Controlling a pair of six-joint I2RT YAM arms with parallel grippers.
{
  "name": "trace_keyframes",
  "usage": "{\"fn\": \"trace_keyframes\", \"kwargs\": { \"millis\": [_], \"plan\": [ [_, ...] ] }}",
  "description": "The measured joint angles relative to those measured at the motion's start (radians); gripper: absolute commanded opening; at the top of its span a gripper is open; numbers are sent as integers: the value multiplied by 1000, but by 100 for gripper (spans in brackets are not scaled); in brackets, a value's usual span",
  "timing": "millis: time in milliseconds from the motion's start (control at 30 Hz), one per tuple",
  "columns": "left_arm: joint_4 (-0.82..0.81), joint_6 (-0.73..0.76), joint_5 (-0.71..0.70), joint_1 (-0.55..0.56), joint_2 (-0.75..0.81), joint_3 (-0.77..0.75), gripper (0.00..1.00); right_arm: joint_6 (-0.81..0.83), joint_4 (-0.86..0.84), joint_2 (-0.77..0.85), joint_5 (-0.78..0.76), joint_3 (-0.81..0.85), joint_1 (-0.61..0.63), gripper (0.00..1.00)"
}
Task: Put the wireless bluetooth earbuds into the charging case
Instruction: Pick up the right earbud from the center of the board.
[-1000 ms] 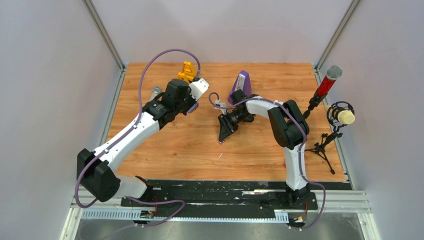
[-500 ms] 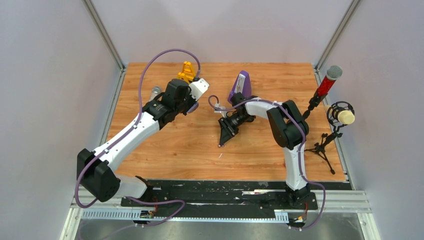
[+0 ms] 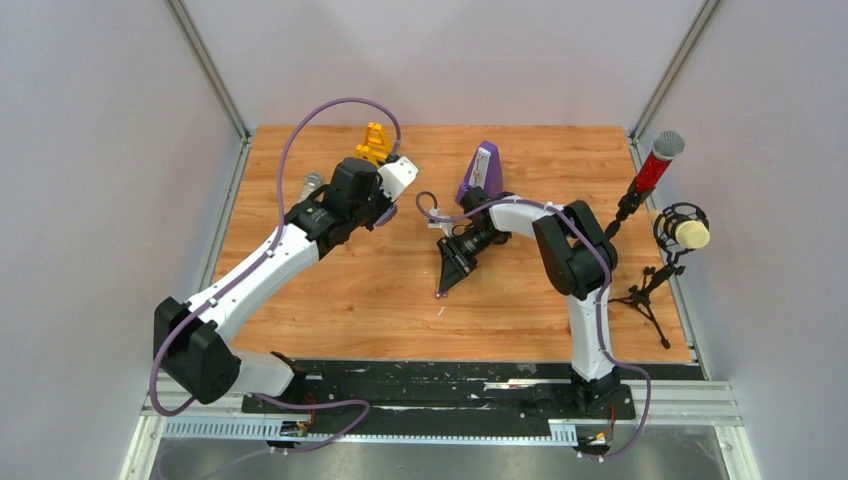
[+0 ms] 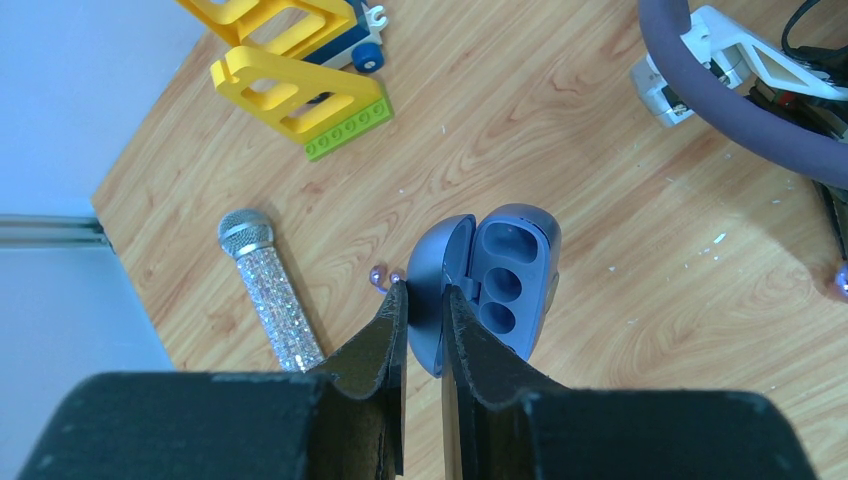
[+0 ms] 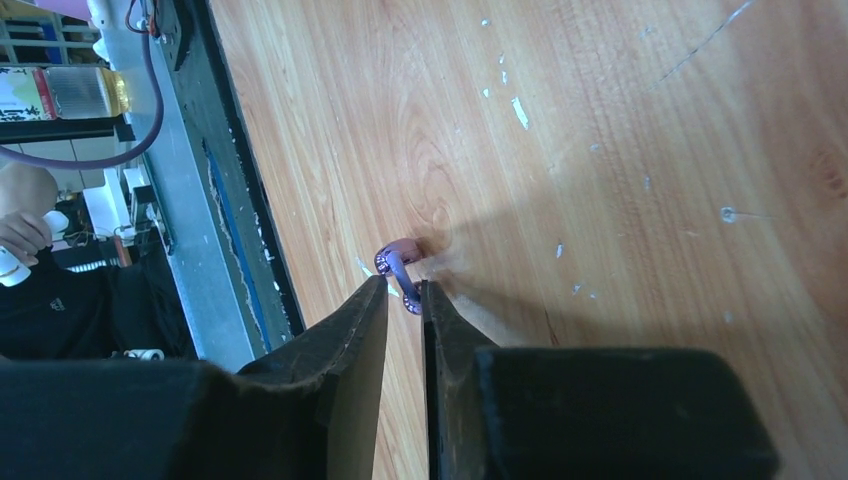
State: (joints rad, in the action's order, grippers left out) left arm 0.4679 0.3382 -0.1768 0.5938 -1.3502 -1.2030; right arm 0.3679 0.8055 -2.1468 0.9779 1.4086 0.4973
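Observation:
The charging case (image 4: 510,280) is a grey-blue oval, hinged open, with empty wells showing. My left gripper (image 4: 422,290) is shut on its raised lid; in the top view the gripper (image 3: 380,212) is at the back left. One small purple earbud (image 4: 385,277) lies on the wood beside the left fingertip. My right gripper (image 5: 403,288) is low over the wood near the table's middle (image 3: 438,293). Its fingers are nearly together, pinching the end of the other purple earbud (image 5: 398,262), which sticks out past the tips and touches the wood.
A yellow toy (image 3: 373,143) and a glittery silver microphone (image 3: 310,185) lie at the back left. A purple wedge-shaped object (image 3: 482,170) stands behind the right arm. A red microphone (image 3: 655,160) and a second microphone on a tripod (image 3: 685,232) stand at the right edge.
My right gripper has moved a little toward the near edge, with the purple earbud at its tips. The left arm and the case have not moved.

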Motion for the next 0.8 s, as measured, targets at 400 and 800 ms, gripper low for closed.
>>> {"fn": "trace_keyframes", "kwargs": {
  "millis": [400, 800],
  "plan": [
    [0, 0, 0, 0, 0, 0, 2, 4, 11, 0, 27, 0, 0, 14],
    [0, 0, 0, 0, 0, 0, 2, 20, 21, 0, 40, 0, 19, 17]
  ]
}}
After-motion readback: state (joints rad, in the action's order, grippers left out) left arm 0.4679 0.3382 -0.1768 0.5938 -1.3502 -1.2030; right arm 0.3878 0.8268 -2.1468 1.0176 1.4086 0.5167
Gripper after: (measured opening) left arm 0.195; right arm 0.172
